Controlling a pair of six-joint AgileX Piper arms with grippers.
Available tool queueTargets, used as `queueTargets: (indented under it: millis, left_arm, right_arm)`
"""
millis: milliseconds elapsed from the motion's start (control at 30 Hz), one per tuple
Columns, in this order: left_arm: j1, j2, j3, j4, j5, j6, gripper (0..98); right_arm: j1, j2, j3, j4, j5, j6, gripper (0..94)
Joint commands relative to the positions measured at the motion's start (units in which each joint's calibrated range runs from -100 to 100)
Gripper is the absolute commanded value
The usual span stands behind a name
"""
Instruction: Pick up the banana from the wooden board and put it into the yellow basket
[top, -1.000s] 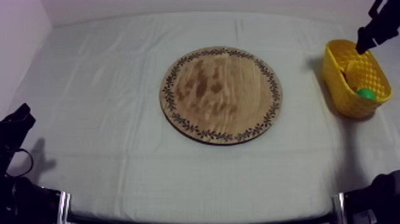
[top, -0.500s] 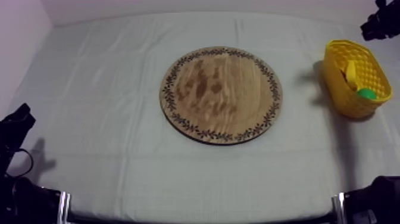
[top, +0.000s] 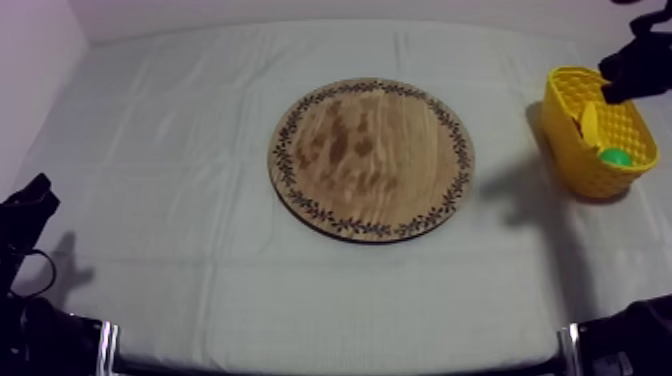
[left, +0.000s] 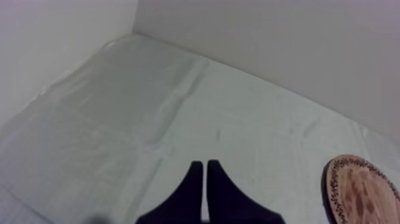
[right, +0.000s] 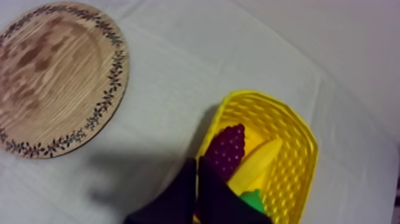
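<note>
My right gripper (right: 195, 162) has its two black fingers pressed together into a narrow wedge with nothing between them. It hangs over the rim of the yellow basket (right: 293, 173). From above, it (top: 614, 86) is at the basket's far rim, close to the table's far right corner.

The banana (right: 257, 162) is in the basket, a smooth, pale yellow curved piece leaning across the middle. Beside it is a knobbly dark purple bunch of grapes (right: 228, 149), with a glossy green fruit (right: 253, 200) next to them. The basket is oblong moulded plastic with lattice walls and stands by the table's right edge.

The round wooden board (right: 53, 77) is bare, with streaky brown grain and a leafy vine pattern around its rim. It lies at the table's centre, well apart from the basket.

My left gripper (left: 204, 165) is also closed to a slim wedge and holds nothing. It sits low at the table's near left corner, over the creased grey-white cloth (left: 149, 107).
</note>
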Motion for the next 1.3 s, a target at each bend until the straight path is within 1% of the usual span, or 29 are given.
queueTargets:
  millis: [0, 133, 233, 333, 433, 533, 600, 700, 833, 900, 967, 1000, 1067, 1133, 1167, 1200, 1267]
  left_arm:
    - [-0.02, 0.02, -0.02, -0.01, -0.01, 0.00, 0.1]
    - [-0.02, 0.02, -0.02, -0.01, -0.01, 0.00, 0.1]
    - [-0.02, 0.02, -0.02, -0.01, -0.01, 0.00, 0.1]
    - [-0.02, 0.02, -0.02, -0.01, -0.01, 0.00, 0.1]
    - [-0.02, 0.02, -0.02, -0.01, -0.01, 0.00, 0.1]
    - [-0.02, 0.02, -0.02, -0.01, -0.01, 0.00, 0.1]
    - [-0.02, 0.02, -0.02, -0.01, -0.01, 0.00, 0.1]
    - [-0.02, 0.02, -0.02, -0.01, -0.01, 0.01, 0.1]
    - [-0.02, 0.02, -0.02, -0.01, -0.01, 0.02, 0.1]
    - [-0.02, 0.02, -0.02, -0.01, -0.01, 0.01, 0.1]
    - [-0.02, 0.02, -0.02, -0.01, -0.01, 0.02, 0.1]
    - [-0.02, 0.02, -0.02, -0.01, -0.01, 0.02, 0.1]
    - [-0.02, 0.02, -0.02, -0.01, -0.01, 0.00, 0.1]
    - [-0.02, 0.02, -0.02, -0.01, -0.01, 0.02, 0.1]
    - [-0.02, 0.02, -0.02, -0.01, -0.01, 0.01, 0.1]
    - [-0.02, 0.02, -0.02, -0.01, -0.01, 0.01, 0.1]
    - [-0.02, 0.02, -0.02, -0.01, -0.01, 0.00, 0.1]
  right_arm:
    - [0.05, -4.58, 7.24, -3.09, -4.49, 4.55, 0.4]
    - [0.05, -10.95, 15.27, -6.78, -9.18, 5.90, 0.3]
    - [0.01, -15.95, 21.03, -9.55, -11.54, 7.41, 0.3]
    - [0.31, -21.10, 27.22, -13.57, -14.49, 9.47, 0.3]
    - [0.18, -26.72, 32.97, -16.64, -17.06, 9.92, 0.3]
    - [-0.61, -32.34, 37.92, -17.94, -18.40, 9.83, 0.3]
    - [-1.03, -35.80, 40.77, -17.99, -19.04, 9.11, 0.3]
    - [-1.83, -40.36, 43.73, -14.63, -19.01, 4.87, 0.3]
    - [-1.30, -46.13, 44.83, -10.83, -14.67, -0.50, 0.3]
    - [-0.90, -49.06, 44.86, -8.58, -11.96, -4.50, 0.3]
    - [-1.42, -51.52, 45.32, -5.23, -10.10, -9.75, 0.3]
    - [-1.89, -52.59, 45.79, -3.49, -9.78, -12.76, 0.3]
    - [-2.88, -54.58, 46.52, -1.12, -9.76, -16.22, 0.4]
    - [-3.81, -56.49, 47.22, 0.60, -10.64, -17.92, 0.4]
    - [-4.23, -57.26, 47.61, 1.35, -11.16, -18.16, 0.4]
    - [-4.55, -57.81, 47.92, 2.07, -11.64, -17.98, 0.4]
    - [-4.97, -58.46, 48.44, 2.93, -12.18, -16.18, 0.5]
